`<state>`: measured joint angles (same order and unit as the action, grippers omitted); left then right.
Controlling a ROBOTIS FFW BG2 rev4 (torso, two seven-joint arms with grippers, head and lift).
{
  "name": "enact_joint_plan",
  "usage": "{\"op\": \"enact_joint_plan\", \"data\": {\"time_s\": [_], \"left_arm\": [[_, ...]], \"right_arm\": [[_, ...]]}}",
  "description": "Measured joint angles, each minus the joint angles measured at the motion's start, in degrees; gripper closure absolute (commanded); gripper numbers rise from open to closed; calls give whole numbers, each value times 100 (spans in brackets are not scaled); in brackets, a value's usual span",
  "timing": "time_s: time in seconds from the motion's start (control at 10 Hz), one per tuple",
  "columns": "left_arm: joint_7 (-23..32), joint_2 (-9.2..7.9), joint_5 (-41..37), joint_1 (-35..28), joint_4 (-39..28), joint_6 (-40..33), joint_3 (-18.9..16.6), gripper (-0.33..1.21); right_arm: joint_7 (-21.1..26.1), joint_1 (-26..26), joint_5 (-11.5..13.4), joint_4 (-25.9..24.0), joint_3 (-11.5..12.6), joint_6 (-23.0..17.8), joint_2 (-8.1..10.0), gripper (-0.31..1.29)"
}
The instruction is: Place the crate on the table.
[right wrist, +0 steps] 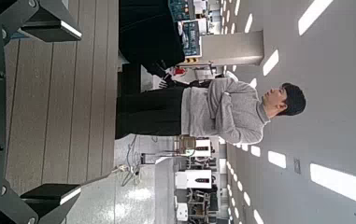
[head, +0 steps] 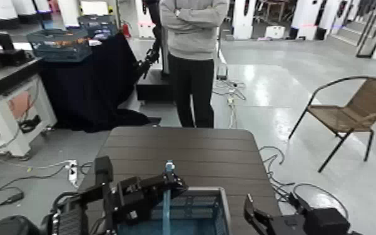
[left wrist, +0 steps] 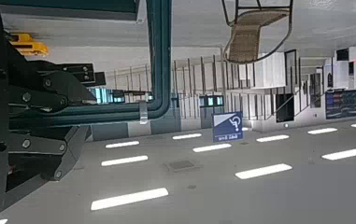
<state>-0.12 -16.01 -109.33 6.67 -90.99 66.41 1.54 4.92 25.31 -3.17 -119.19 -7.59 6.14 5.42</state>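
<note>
Crate [head: 193,212] handle [head: 167,187] held by left hand [head: 165,184].

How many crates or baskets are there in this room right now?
3 visible: the blue-grey crate held by the left gripper above the table, and two teal mesh crates on the black-draped table. Others may be hidden.

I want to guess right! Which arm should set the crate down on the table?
Left. The left pincer grips the crate's handle over the table; the right pincer is open beside it.
</note>
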Motion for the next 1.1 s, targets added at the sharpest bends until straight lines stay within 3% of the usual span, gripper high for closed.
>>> {"op": "enact_joint_plan", "data": {"time_s": [0.6, 1.1], "left_arm": [[4, -27, 0, 42, 28, 11, -8, 120], [-88, -227, 155, 687, 675, 289, 215, 120]], "right_arm": [[-9, -4, -9, 25, -20, -21, -18, 15], [-9, -33, -57, 77, -54, -57, -32, 15]]}}
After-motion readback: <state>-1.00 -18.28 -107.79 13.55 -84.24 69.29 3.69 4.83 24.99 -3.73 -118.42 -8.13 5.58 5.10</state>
